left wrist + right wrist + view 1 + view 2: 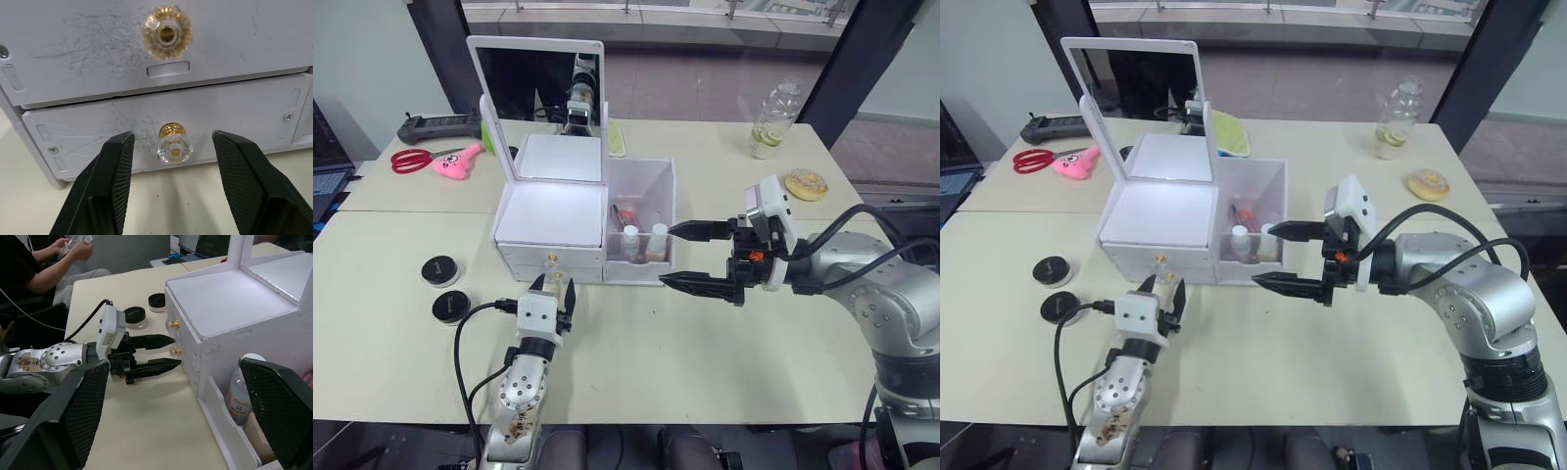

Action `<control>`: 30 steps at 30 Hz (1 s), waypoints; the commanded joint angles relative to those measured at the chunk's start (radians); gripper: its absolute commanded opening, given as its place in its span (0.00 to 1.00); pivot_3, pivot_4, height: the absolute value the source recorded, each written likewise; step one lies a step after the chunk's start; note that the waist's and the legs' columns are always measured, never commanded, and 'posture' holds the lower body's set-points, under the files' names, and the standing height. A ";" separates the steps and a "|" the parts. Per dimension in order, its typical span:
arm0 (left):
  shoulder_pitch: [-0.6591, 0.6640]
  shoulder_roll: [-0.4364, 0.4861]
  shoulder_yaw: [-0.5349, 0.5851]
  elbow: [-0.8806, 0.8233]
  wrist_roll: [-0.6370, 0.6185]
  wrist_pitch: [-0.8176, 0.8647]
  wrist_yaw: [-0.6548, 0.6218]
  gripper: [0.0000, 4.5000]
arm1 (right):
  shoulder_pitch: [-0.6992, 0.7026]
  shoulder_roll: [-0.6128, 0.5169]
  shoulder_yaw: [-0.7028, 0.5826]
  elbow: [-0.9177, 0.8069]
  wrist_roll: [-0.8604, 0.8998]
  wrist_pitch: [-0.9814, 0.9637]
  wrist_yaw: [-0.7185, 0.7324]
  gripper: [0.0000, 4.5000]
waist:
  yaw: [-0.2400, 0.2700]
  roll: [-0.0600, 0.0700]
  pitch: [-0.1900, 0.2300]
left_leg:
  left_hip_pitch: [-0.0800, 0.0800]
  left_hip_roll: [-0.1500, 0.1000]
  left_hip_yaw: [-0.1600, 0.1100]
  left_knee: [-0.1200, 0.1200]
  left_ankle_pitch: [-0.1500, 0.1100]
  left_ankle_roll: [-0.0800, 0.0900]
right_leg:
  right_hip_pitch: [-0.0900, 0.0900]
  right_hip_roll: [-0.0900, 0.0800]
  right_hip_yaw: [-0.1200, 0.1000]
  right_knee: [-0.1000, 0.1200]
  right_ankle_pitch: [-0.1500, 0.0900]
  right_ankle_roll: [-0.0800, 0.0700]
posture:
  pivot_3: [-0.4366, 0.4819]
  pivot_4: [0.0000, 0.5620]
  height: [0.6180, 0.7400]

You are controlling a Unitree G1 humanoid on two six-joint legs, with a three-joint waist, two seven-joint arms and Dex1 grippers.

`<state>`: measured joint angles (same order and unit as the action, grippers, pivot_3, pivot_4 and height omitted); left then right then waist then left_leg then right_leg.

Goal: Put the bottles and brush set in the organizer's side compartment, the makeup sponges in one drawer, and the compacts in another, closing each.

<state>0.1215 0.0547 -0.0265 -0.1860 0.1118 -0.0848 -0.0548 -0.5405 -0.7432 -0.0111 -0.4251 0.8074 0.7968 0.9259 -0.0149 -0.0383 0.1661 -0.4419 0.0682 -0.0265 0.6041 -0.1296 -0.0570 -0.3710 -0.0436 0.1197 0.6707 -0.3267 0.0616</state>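
The white organizer (553, 215) stands mid-table with its mirror upright. Its side compartment (651, 186) holds two white-capped bottles (630, 244) and the brush set (625, 215). Both gold-knobbed drawers look pushed in. My left gripper (555, 290) is open at the organizer's front, one finger on each side of the lower drawer's knob (174, 147) without touching it. My right gripper (690, 257) hangs open just right of the side compartment, empty. Two black compacts (441, 269) (451, 307) lie on the table left of the organizer. The makeup sponges are out of view.
At the back right stand a drink bottle with lime slices (773, 117) and a round pastry (806, 184). At the back left lie red scissors (411, 159), a pink toy (458, 164) and a black controller (440, 124). A person (29, 264) sits beyond the table's left side.
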 commanded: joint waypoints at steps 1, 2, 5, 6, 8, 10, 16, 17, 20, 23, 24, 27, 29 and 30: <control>-0.008 -0.001 -0.009 -0.004 -0.013 -0.013 -0.004 0.61 | -0.009 -0.014 -0.029 -0.035 0.010 0.002 -0.006 1.00 | 0.000 0.000 0.000 | 0.000 0.000 0.000 0.000 0.000 0.000 | 0.000 0.000 0.000 0.000 0.000 0.000 | 0.48 0.27 1.00; -0.009 -0.002 -0.009 -0.002 -0.015 -0.015 -0.005 0.61 | -0.009 -0.015 -0.029 -0.036 0.010 0.002 -0.008 1.00 | 0.000 0.000 0.000 | 0.000 0.000 0.000 0.000 0.000 0.000 | 0.000 0.000 0.000 0.000 0.000 0.000 | 0.48 0.27 1.00; -0.010 -0.003 -0.007 -0.001 -0.023 -0.018 -0.008 0.48 | -0.007 -0.016 -0.031 -0.041 0.014 0.002 -0.014 1.00 | 0.000 0.000 0.000 | 0.000 0.000 0.000 0.000 0.000 0.000 | 0.000 0.000 0.000 0.000 0.000 0.000 | 0.48 0.27 1.00; -0.009 -0.002 -0.007 0.000 -0.025 -0.019 -0.009 0.41 | -0.006 -0.015 -0.032 -0.043 0.015 0.003 -0.016 1.00 | 0.000 0.000 0.000 | 0.000 0.000 0.000 0.000 0.000 0.000 | 0.000 0.000 0.000 0.000 0.000 0.000 | 0.48 0.27 1.00; -0.010 0.001 -0.011 -0.001 -0.027 -0.023 -0.013 0.27 | -0.003 -0.014 -0.034 -0.046 0.016 0.001 -0.019 1.00 | 0.000 0.000 0.000 | 0.000 0.000 0.000 0.000 0.000 0.000 | 0.000 0.000 0.000 0.000 0.000 0.000 | 0.48 0.27 1.00; -0.011 0.002 -0.014 -0.003 -0.027 -0.025 -0.014 0.13 | -0.001 -0.015 -0.035 -0.046 0.016 0.001 -0.019 1.00 | 0.000 0.000 0.000 | 0.000 0.000 0.000 0.000 0.000 0.000 | 0.000 0.000 0.000 0.000 0.000 0.000 | 0.48 0.27 1.00; 0.038 0.025 -0.032 -0.041 -0.020 -0.044 -0.039 0.12 | 0.017 -0.022 -0.045 -0.065 0.026 0.008 -0.023 1.00 | 0.000 0.000 0.000 | 0.000 0.000 0.000 0.000 0.000 0.000 | 0.000 0.000 0.000 -0.001 0.000 0.000 | 0.48 0.27 1.00; 0.063 0.038 -0.042 -0.059 -0.021 -0.057 -0.056 0.12 | 0.020 -0.023 -0.045 -0.068 0.025 0.008 -0.024 1.00 | 0.000 0.000 0.000 | 0.000 0.000 0.000 -0.001 0.000 0.000 | 0.000 0.000 0.000 -0.002 0.000 0.000 | 0.48 0.27 1.00; 0.141 0.072 -0.062 -0.109 -0.033 -0.090 -0.094 0.12 | 0.022 -0.023 -0.047 -0.069 0.028 0.009 -0.027 1.00 | -0.003 0.000 0.000 | 0.000 0.000 0.001 -0.004 0.000 0.000 | 0.000 0.000 0.000 -0.006 0.001 0.000 | 0.48 0.27 1.00; 0.243 0.102 -0.036 -0.163 -0.088 -0.112 -0.128 0.12 | 0.022 -0.025 -0.048 -0.067 0.024 0.007 -0.027 1.00 | -0.003 0.000 0.000 | 0.000 0.000 0.001 -0.005 0.000 0.000 | 0.000 -0.001 0.000 -0.007 0.001 0.000 | 0.48 0.27 1.00; 0.276 0.113 -0.018 -0.181 -0.110 -0.113 -0.139 0.12 | 0.023 -0.026 -0.049 -0.067 0.024 0.007 -0.027 1.00 | -0.003 0.000 0.000 | 0.000 0.000 0.001 -0.005 0.000 0.000 | 0.000 -0.001 0.000 -0.007 0.001 0.000 | 0.48 0.27 1.00; 0.361 0.140 0.009 -0.239 -0.184 -0.098 -0.181 0.12 | 0.023 -0.027 -0.050 -0.065 0.023 0.006 -0.027 1.00 | -0.004 0.001 0.000 | 0.000 0.000 0.001 -0.006 0.000 0.000 | -0.001 -0.001 0.001 -0.007 0.000 -0.001 | 0.48 0.27 1.00; 0.428 0.158 0.014 -0.288 -0.207 -0.093 -0.201 0.12 | 0.022 -0.030 -0.050 -0.060 0.018 0.003 -0.024 1.00 | -0.005 0.001 0.000 | 0.000 0.001 0.002 -0.006 0.000 0.000 | -0.001 -0.001 0.001 -0.008 0.000 -0.001 | 0.48 0.27 1.00; 0.461 0.167 0.020 -0.311 -0.220 -0.091 -0.211 0.12 | 0.020 -0.031 -0.050 -0.056 0.014 0.001 -0.022 1.00 | -0.005 0.000 0.001 | 0.000 0.001 0.002 -0.006 0.000 0.000 | -0.001 -0.001 0.001 -0.008 -0.001 -0.003 | 0.48 0.27 1.00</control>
<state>0.5527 0.2138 -0.0107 -0.4374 -0.0833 -0.1700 -0.2443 -0.5124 -0.7603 -0.0276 -0.4662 0.8097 0.8002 0.9017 -0.0203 -0.0378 0.1666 -0.4420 0.0687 -0.0242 0.5982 -0.1298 -0.0574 -0.3720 -0.0452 0.1211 0.6617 -0.3282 0.0574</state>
